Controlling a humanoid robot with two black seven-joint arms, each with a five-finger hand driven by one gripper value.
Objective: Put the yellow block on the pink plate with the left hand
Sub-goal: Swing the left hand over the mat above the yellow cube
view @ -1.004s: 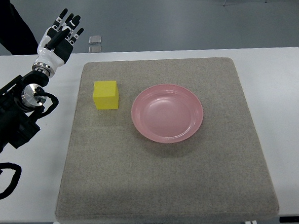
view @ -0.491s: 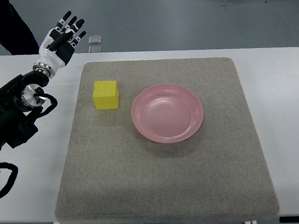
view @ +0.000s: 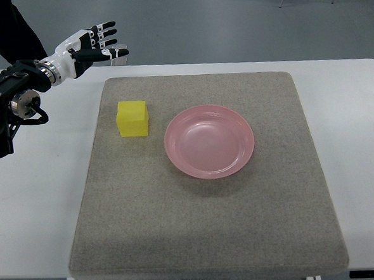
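Observation:
A yellow block (view: 133, 118) rests on the grey mat (view: 204, 209), just left of the pink plate (view: 209, 141). The plate lies near the mat's middle and holds nothing. My left hand (view: 95, 45) hovers beyond the table's far left edge, well behind and left of the block. Its fingers are spread and point right, holding nothing. The black forearm comes in from the left edge. The right arm does not show.
The mat covers most of a white table (view: 37, 187). A small grey square thing (view: 119, 50) lies on the floor behind the table, near the fingertips. A dark-clothed person's part (view: 12, 27) shows at the top left corner.
The left arm has moved farther back along the table's left side. The hand has swung from pointing up and away to pointing right, staying spread. Block and plate have not moved.

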